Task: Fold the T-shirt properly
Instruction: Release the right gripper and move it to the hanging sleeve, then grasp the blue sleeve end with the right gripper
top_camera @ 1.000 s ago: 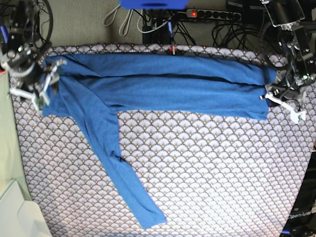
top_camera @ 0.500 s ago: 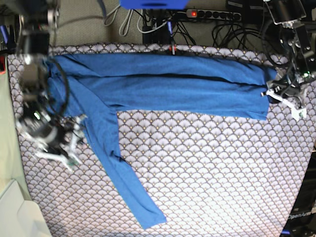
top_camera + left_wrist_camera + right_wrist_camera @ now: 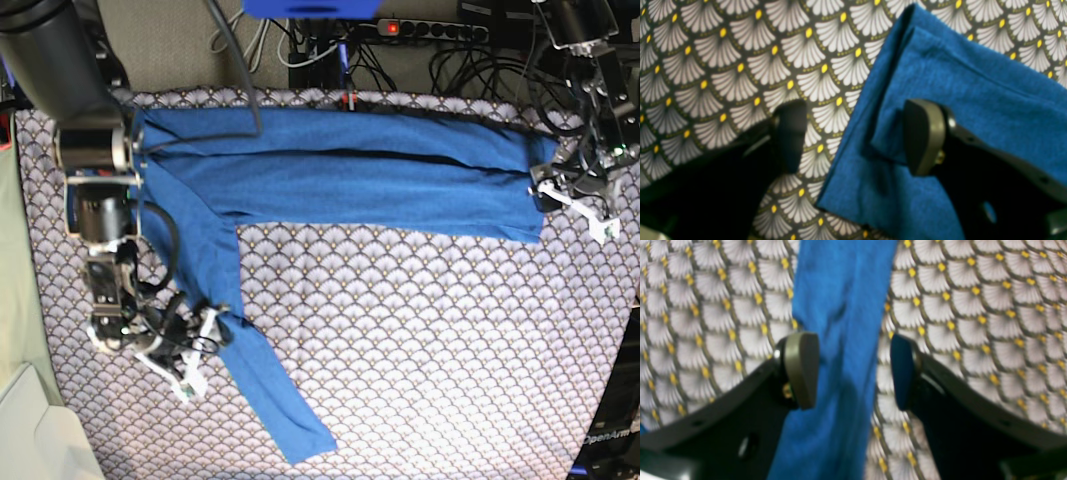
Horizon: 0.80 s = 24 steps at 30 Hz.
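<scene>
We see our right gripper (image 3: 853, 370) with its jaws spread wide on either side of the shirt's long sleeve (image 3: 840, 340), one pad (image 3: 801, 370) at the sleeve's edge and the other out over the patterned cloth (image 3: 973, 306), so nothing is clamped. In the base view this gripper (image 3: 195, 350) sits low at the left, right at the sleeve (image 3: 250, 370) that runs diagonally down toward the near edge. Our left gripper (image 3: 853, 136) also stands apart: one pad (image 3: 923, 136) rests over the shirt's folded corner (image 3: 940, 83), the other (image 3: 790, 133) lies over the bare cloth just beside that corner, and the fabric between them is not pinched. In the base view the left gripper (image 3: 570, 195) is at the far right end of the garment. The blue shirt (image 3: 340, 170) lies folded lengthwise into a long band across the far part of the table, with a dark fold line along its middle. The scallop-patterned cloth (image 3: 430, 340) covers the whole surface beneath it. Behind the table lie a power strip (image 3: 430, 30) and tangled cables (image 3: 330, 55).
</scene>
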Tool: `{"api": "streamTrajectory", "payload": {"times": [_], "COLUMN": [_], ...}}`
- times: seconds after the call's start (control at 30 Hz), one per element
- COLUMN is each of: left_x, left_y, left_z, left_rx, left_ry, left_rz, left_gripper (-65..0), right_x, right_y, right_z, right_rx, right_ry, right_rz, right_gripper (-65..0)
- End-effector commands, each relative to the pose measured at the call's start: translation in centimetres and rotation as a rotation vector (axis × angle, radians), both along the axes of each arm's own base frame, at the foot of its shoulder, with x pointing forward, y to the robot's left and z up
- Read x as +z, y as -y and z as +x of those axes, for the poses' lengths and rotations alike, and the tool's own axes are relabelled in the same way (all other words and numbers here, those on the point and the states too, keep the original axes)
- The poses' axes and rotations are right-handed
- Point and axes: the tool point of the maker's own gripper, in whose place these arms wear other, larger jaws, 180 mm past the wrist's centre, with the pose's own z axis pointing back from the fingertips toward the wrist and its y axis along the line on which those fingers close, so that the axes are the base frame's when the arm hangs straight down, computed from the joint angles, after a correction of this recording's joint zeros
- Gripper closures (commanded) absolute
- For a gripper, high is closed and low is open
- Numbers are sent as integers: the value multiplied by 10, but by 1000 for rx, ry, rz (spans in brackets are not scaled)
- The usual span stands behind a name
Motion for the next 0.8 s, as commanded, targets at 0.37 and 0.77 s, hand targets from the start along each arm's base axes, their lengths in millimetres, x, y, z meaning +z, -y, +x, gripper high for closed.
{"api": "streamTrajectory", "payload": {"times": [0.37,0.77], "left_x": [14,14], "left_y": [-6,-5], "left_z": [10,10], "left_rx": [-1,-2], "left_ry": [48,52], "left_rz": [19,17], "left_gripper": [-442,-442], "right_x": [36,8], "right_y": [6,24], "right_z": [39,28], "right_rx": [-107,-237], "right_ry": [169,186], "right_rz": [112,105], "right_gripper": [-345,-344]}}
